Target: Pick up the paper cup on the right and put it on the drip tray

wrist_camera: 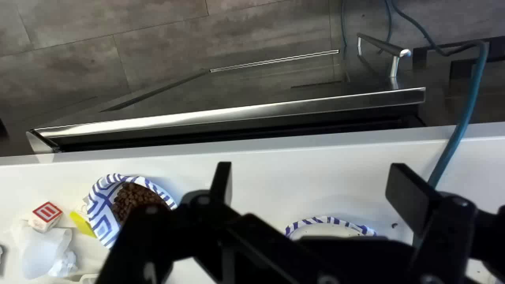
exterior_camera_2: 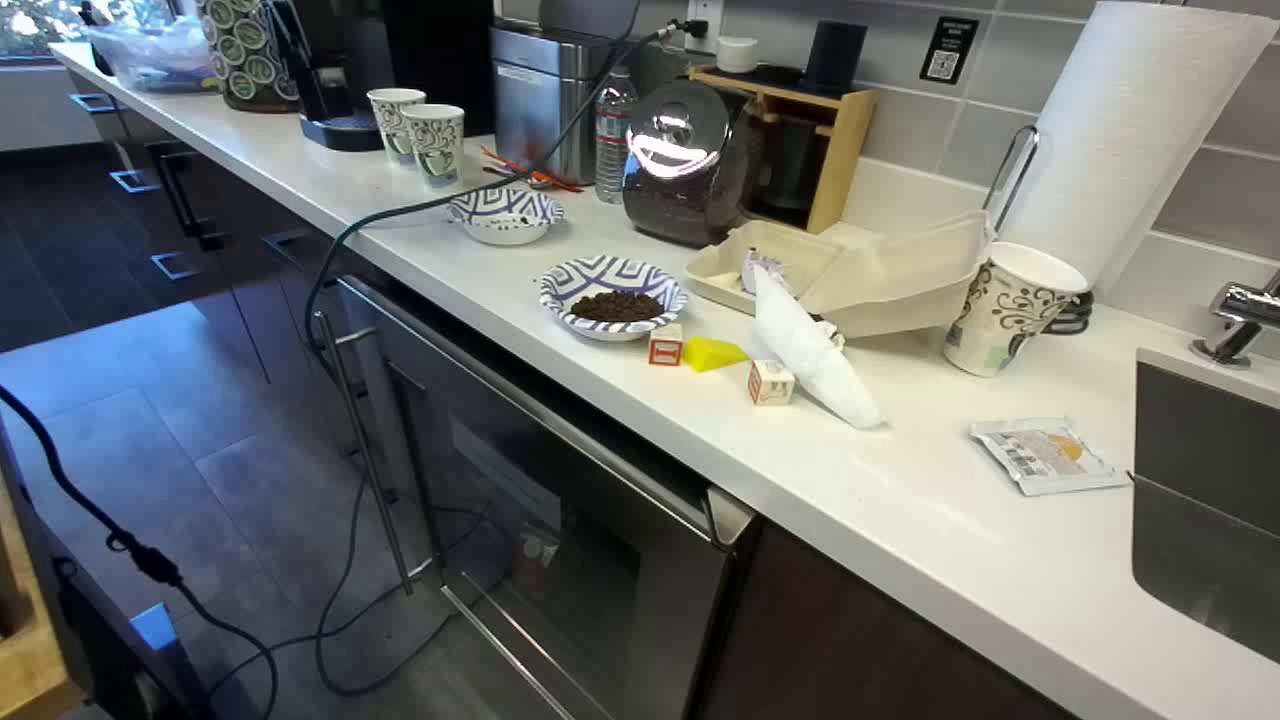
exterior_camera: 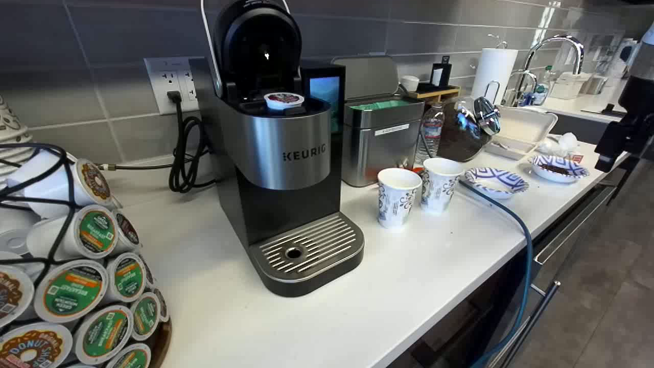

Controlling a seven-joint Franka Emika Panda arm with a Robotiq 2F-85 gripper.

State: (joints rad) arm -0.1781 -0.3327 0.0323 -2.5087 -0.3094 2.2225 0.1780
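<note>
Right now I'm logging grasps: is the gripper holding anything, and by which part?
Nothing is held: the wrist view shows the gripper open, jaws apart with nothing between them.

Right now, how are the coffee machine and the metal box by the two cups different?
The coffee machine has a rounded front and a drip tray; the metal box has a flat front. Up top, the coffee machine shows a pod; the metal box shows something green. Both stand open.

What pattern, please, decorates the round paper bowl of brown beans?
The paper bowl has blue geometric lines on white, clearest in an exterior view.
</note>
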